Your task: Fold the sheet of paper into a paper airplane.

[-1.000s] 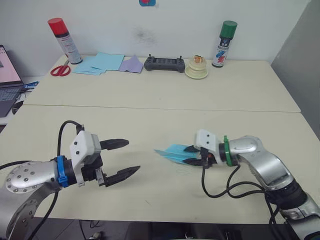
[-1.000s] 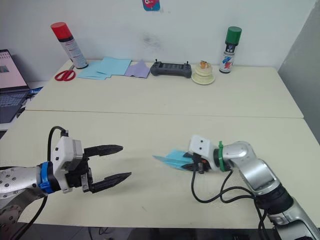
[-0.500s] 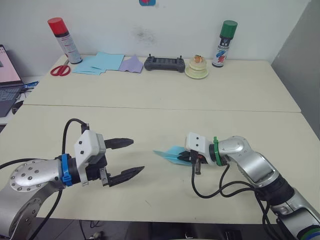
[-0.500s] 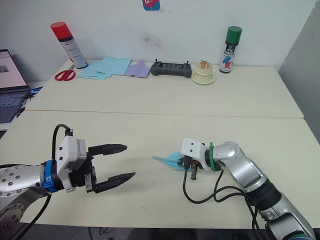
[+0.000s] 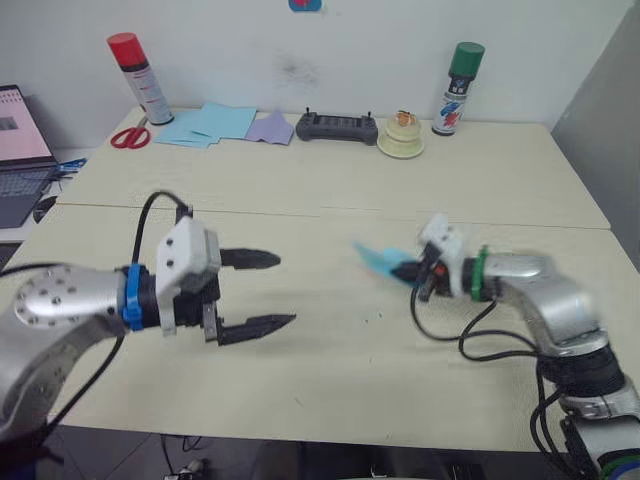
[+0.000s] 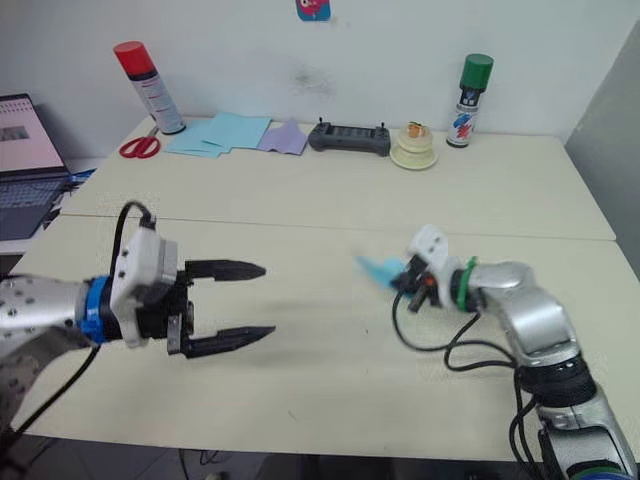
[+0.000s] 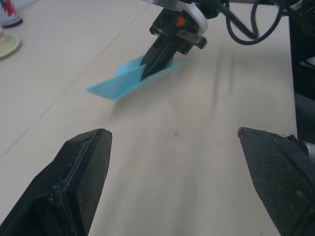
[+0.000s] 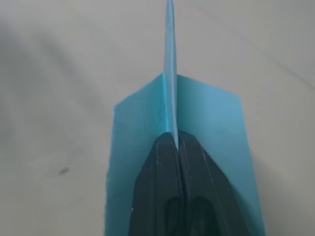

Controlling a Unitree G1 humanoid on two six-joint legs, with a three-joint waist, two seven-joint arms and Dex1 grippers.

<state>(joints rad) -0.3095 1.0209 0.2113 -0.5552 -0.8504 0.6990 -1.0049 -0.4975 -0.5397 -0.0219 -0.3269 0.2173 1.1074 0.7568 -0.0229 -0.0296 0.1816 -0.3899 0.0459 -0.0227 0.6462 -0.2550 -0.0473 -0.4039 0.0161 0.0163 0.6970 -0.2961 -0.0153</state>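
The left gripper's (image 5: 262, 292) black fingers, ridged on their inner faces, stand wide apart with nothing between them, hovering over the cream table (image 5: 330, 370). To its right, the right gripper (image 8: 175, 142) has its two fingers pressed together on the central keel of the paper airplane (image 7: 132, 79), a thin light blue folded shape with flat wings either side of the upright crease. Its long axis runs out from the fingers, its pointed nose toward the left gripper. Far beyond it, at the table's back edge, lie a black controller (image 5: 337, 127), flat blue sheets (image 5: 205, 123) and red-handled scissors (image 5: 130, 137).
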